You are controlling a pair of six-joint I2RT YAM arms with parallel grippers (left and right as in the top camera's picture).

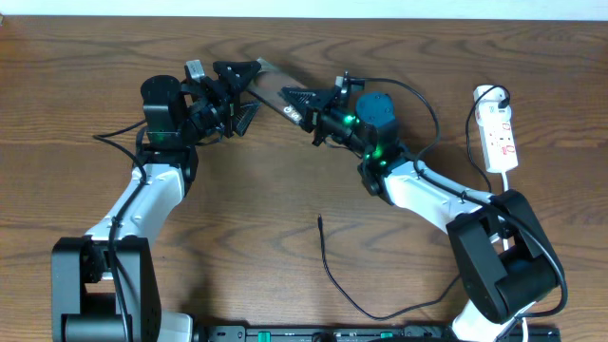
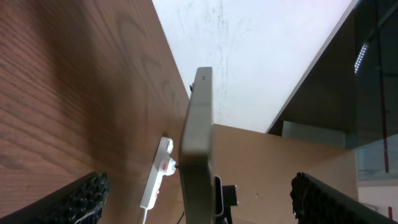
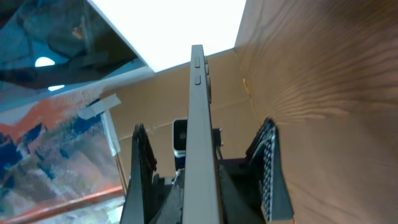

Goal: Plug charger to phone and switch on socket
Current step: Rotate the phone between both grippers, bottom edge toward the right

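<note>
The phone [image 1: 276, 88], brown screen up, is held off the table between both grippers. My right gripper [image 1: 302, 106] is shut on its right end. In the right wrist view the phone [image 3: 199, 112] runs edge-on between the fingers [image 3: 203, 127]. My left gripper [image 1: 251, 92] is wide open around the phone's left end. In the left wrist view its fingers [image 2: 199, 179] stand far from the phone's edge [image 2: 198, 137]. The charger's plug tip [image 1: 320, 220] lies loose on the table, and its thin cable [image 1: 332, 277] curves towards the front. The socket [image 1: 500, 133] lies at the far right with a white plug [image 1: 487, 93] in it.
The socket also shows in the left wrist view [image 2: 157, 180], beyond the phone. The wooden table [image 1: 237, 209] carries only the cable in its middle. The right arm [image 1: 427, 195] reaches in diagonally from the front right, and the left arm [image 1: 142, 204] from the front left.
</note>
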